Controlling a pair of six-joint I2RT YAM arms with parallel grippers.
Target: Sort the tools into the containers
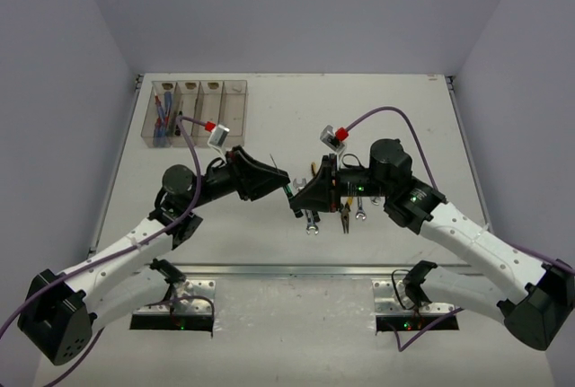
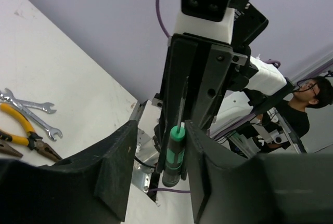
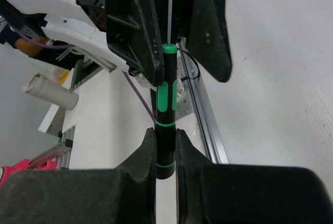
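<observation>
A green-black screwdriver point(image 3: 166, 99) is held in the air between both arms at the table's middle point(image 1: 289, 191). My right gripper point(image 3: 165, 135) is shut on the black end of its handle. My left gripper point(image 2: 159, 130) is open, its jaws on either side of the green end of the handle point(image 2: 174, 154); the handle lies close to one finger. In the top view the left gripper point(image 1: 286, 182) and right gripper point(image 1: 297, 201) meet tip to tip. The four joined beige bins point(image 1: 235, 118) stand at the back left; blue screwdrivers point(image 1: 160, 118) lie in the leftmost one.
Silver wrenches point(image 1: 311, 221) and yellow-handled pliers point(image 1: 344, 216) lie on the table under the right gripper. The left wrist view shows yellow pliers point(image 2: 21, 128) and wrenches point(image 2: 31, 107). A metal rail point(image 1: 296, 270) runs along the near edge.
</observation>
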